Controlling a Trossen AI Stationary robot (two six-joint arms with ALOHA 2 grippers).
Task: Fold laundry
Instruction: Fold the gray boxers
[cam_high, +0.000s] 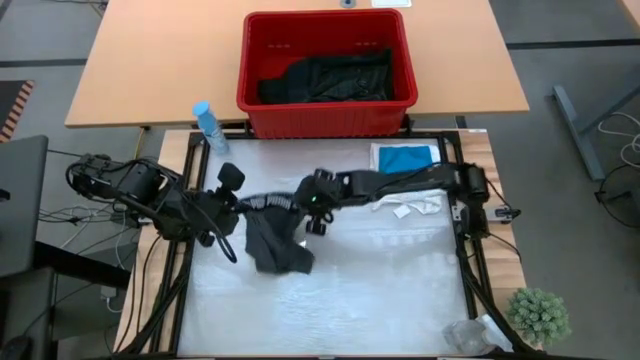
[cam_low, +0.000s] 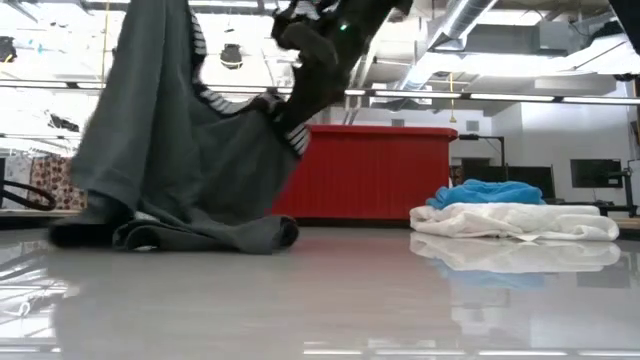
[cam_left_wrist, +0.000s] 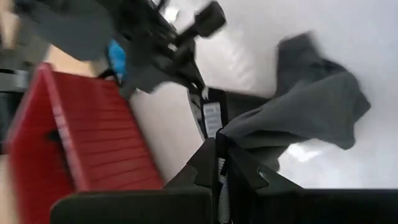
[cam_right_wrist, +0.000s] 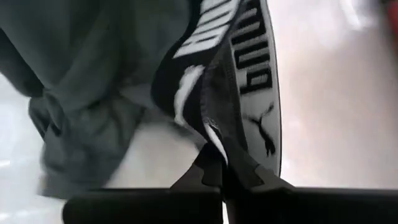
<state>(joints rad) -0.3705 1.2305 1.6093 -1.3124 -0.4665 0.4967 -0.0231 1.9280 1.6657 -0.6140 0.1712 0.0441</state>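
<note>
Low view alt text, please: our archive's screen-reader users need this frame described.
A dark grey garment hangs from above, gripped by a dark robot claw near the top, its lower edge bunched on the glossy white table. Behind stands a red basket; to the right lies a white garment with a teal garment on top of it.

White table (cam_high: 340, 300), grey garment (cam_high: 275, 245), teal garment (cam_high: 405, 158), white garment (cam_high: 415, 205)

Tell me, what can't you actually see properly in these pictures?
- Basket contents: in the high view the red basket holds black clothes, too dark and bunched to count.
- Dark grey garment: low view cuts off its top, hiding the left grip.
- White garment: right arm partly covers it from above.
</note>
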